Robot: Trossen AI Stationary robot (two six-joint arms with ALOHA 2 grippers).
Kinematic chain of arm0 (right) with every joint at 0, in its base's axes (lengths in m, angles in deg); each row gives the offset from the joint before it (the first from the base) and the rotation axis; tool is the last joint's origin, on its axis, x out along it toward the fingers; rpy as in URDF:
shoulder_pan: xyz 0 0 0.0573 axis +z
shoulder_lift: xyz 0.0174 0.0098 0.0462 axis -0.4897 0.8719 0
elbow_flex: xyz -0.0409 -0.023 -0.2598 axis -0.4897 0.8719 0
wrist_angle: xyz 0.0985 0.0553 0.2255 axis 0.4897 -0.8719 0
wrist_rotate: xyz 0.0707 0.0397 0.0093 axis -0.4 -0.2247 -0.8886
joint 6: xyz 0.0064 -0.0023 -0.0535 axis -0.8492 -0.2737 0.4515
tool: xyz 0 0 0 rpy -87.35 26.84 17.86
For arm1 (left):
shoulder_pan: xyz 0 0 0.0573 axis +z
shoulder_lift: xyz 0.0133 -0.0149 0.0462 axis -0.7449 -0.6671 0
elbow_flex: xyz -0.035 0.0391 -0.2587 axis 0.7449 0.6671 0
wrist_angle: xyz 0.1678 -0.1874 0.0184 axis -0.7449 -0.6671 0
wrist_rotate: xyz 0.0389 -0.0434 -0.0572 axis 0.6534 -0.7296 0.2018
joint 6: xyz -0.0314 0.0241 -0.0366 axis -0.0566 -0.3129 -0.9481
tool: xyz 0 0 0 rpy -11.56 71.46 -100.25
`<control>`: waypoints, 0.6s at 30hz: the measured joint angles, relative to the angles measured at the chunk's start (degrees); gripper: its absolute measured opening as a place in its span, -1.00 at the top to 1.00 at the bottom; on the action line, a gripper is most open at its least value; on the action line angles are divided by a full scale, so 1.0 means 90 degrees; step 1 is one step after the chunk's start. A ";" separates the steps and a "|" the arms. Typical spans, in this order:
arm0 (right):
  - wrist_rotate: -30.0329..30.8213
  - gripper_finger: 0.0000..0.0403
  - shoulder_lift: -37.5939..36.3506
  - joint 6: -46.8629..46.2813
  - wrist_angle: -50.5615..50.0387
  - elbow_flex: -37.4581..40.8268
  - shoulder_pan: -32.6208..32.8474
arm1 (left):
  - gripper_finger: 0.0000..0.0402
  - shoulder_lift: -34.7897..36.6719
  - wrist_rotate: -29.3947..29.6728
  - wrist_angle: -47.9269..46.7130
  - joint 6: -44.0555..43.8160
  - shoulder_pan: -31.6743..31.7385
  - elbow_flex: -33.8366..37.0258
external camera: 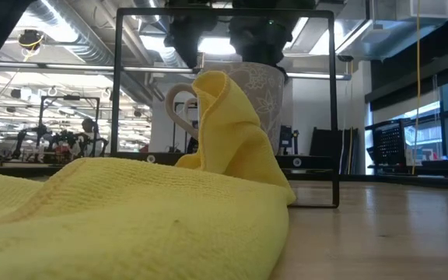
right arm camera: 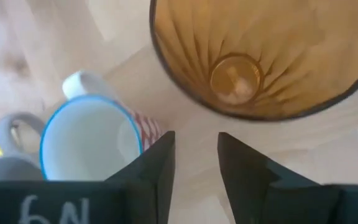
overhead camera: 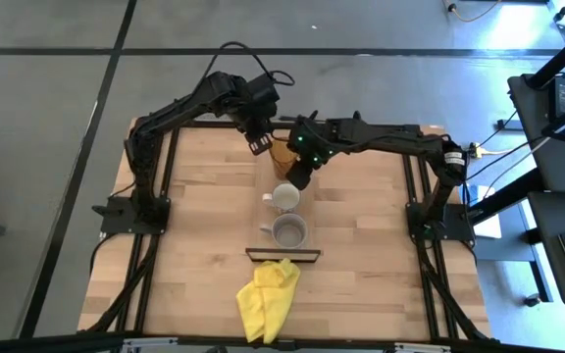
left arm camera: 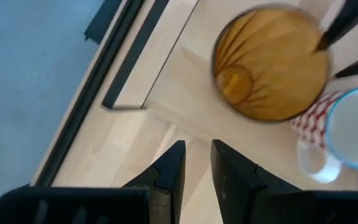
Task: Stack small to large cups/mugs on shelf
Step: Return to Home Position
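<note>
Three vessels stand in a row on the pale shelf (overhead camera: 284, 214). The amber tumbler (overhead camera: 282, 153) is at the far end, the white mug (overhead camera: 284, 197) with a blue rim is in the middle, and the grey mug (overhead camera: 289, 231) is nearest the dark lip (overhead camera: 282, 255). My left gripper (overhead camera: 258, 139) hovers just left of the tumbler (left arm camera: 269, 62), fingers slightly apart (left arm camera: 197, 146). My right gripper (overhead camera: 302, 175) is open (right arm camera: 194, 140) above the shelf, between the tumbler (right arm camera: 260, 56) and the white mug (right arm camera: 86, 140). Neither holds anything.
A crumpled yellow cloth (overhead camera: 268, 294) lies on the table near the front edge, just before the shelf's lip. It fills the foreground of the low view (external camera: 131, 210) and hides part of the grey mug (external camera: 259, 93). Bare tabletop (overhead camera: 204, 216) spreads on both sides of the shelf.
</note>
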 joint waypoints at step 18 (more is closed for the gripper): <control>-0.0793 0.39 -0.1926 0.0776 0.2287 0.0010 -0.0012 | 0.65 0.1332 -0.1480 0.1518 0.0612 0.0249 0.0374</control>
